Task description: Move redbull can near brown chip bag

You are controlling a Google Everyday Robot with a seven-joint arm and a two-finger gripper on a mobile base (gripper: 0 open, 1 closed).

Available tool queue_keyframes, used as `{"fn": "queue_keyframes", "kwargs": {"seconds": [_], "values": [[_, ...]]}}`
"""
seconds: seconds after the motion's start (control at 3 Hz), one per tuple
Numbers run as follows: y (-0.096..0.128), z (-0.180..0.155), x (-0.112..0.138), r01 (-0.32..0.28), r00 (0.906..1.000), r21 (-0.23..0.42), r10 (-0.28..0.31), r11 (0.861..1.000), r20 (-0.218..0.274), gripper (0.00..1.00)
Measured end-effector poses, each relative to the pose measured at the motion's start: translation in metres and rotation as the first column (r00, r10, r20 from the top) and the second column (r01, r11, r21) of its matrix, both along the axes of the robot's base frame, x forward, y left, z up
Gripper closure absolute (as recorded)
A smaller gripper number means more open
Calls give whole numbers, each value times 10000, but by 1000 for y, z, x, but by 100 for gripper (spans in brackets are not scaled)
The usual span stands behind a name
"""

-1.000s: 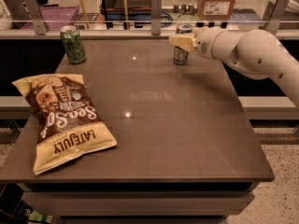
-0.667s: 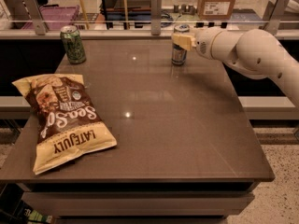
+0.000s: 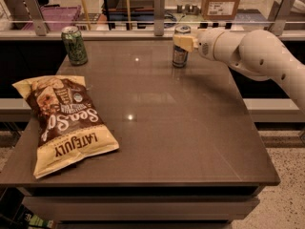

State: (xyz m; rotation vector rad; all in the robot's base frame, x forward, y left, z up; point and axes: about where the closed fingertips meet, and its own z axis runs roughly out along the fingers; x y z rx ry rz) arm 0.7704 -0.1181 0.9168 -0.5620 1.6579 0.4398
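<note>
You had the dark table (image 3: 190, 142) under the brown chip bag (image 3: 66, 123), which lay flat with its lettering upside down to the camera. Your white arm (image 3: 257, 56) came in from the right, far from the bag and behind it. A green can (image 3: 74, 45) stood upright just behind the bag. The redbull can (image 3: 179, 56) stood upright well apart from the bag, behind it and to its right. Your gripper (image 3: 183, 42) sat at that can's upper part, equally far from the bag, clenched on the can.
</note>
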Motion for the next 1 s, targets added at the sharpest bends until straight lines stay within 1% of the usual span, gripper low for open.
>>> {"fn": "queue_keyframes", "kwargs": {"seconds": [0.33,0.67,1.0], "values": [[3,2,-1,-130,9999,-21,130,9999,-29,100],[8,12,-12,-540,9983,-113,537,9985,-207,100],[15,34,-42,-1293,9910,-197,1285,9914,-384,100]]}}
